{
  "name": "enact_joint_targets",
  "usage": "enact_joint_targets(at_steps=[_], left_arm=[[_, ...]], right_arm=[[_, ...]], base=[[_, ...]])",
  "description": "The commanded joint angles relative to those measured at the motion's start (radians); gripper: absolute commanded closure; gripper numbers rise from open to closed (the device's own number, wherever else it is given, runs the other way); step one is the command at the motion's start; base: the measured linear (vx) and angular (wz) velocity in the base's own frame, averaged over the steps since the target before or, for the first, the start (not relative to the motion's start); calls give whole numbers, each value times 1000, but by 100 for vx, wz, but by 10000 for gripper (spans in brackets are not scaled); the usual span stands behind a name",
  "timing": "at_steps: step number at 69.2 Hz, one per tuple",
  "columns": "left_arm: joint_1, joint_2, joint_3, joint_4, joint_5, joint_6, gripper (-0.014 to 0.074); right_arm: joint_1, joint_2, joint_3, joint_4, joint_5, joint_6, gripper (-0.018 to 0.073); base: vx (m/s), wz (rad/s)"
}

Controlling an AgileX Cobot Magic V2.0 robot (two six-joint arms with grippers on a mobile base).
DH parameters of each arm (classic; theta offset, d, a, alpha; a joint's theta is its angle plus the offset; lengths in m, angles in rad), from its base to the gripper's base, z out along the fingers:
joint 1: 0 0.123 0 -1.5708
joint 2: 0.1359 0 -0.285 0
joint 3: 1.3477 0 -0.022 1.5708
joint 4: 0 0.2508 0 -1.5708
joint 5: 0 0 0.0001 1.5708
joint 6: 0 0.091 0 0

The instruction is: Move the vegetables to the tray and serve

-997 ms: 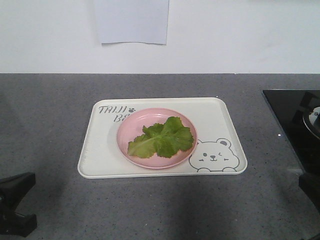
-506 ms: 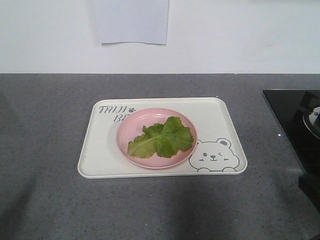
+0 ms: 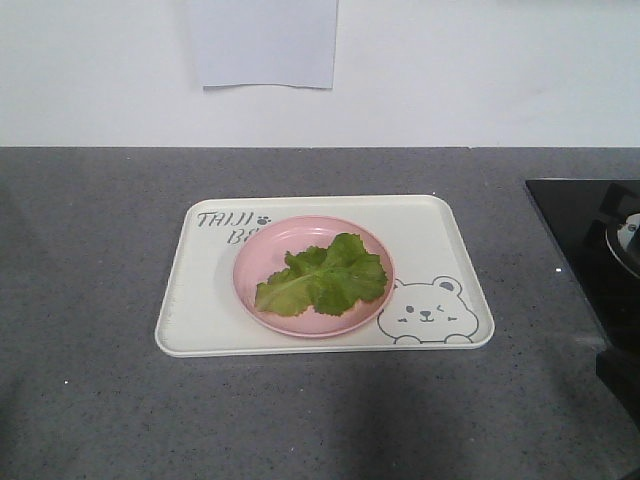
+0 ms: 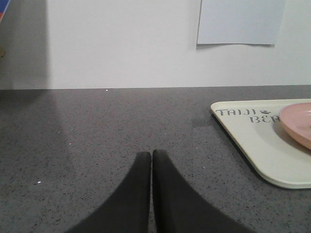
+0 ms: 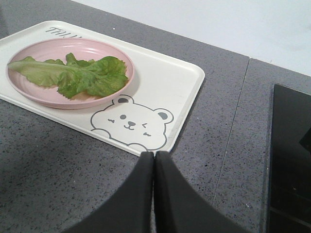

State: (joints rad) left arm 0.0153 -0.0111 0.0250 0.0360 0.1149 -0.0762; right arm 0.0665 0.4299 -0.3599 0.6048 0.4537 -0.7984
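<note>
Left hand (image 4: 151, 158) closed, empty, above the tabletop (image 4: 97, 131); tray (image 4: 252, 145) off to its right. Right hand (image 5: 154, 159) closed, empty; vegetables (image 5: 73, 75) on a pink plate (image 5: 29, 87) ahead-left of it.

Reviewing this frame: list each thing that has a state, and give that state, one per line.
vegetables: lying in the pink plate, not held
pink plate: resting on the tray
tray: flat on the grey counter
left gripper: shut, empty, left of the tray
right gripper: shut, empty, near the tray's bear corner
</note>
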Motion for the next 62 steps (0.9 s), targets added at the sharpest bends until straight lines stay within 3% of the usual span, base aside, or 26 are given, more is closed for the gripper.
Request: enact_joint_targets(at_steps=[1,62], left_arm=[[2,-15,22,-8,-69,1,603],[2,-15,22,-8,-69,1,603]], right_arm=[[1,7,-28,20,-42,-10,565],[1,7,-28,20,-43,-10,565]], base=[[0,0],[0,0]])
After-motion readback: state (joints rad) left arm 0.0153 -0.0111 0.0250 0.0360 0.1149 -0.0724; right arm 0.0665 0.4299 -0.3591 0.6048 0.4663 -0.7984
